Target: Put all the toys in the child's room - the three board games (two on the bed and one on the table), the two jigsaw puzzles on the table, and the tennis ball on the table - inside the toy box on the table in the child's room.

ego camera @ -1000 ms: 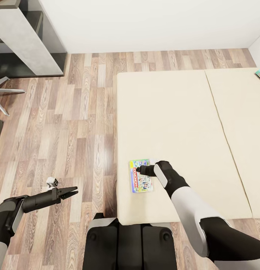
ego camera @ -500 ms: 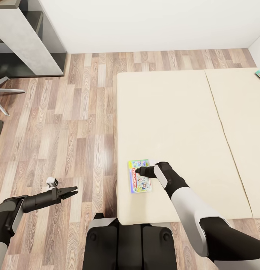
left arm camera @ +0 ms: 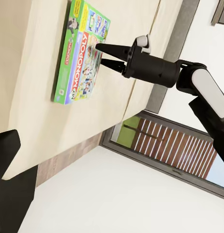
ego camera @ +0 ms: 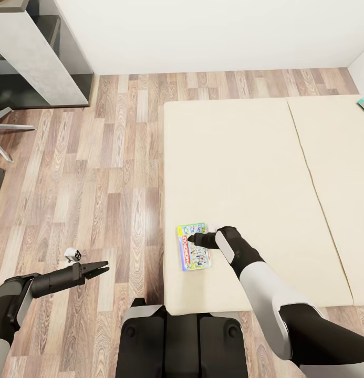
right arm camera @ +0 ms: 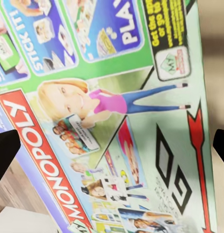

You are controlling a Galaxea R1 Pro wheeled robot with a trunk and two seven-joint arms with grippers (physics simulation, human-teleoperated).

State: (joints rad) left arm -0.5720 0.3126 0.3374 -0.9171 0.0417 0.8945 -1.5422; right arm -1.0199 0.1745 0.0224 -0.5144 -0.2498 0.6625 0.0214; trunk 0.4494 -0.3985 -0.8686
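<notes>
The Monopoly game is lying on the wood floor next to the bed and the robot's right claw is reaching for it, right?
Not quite. The Monopoly game is lying on the bed, near its edge, not on the wood floor. The head view shows it on the cream mattress. The rest holds: the right claw is reaching for it, open over the box.

Wood-plank floor (ego camera: 97, 173) in mixed brown and grey tones runs up to a plain white wall (ego camera: 203, 31). A grey shelf unit (ego camera: 34, 52) with dark recesses stands in the far left corner, chair legs (ego camera: 6, 128) (pale metal) splayed beside it. Light is even, without hard shadows.
</notes>
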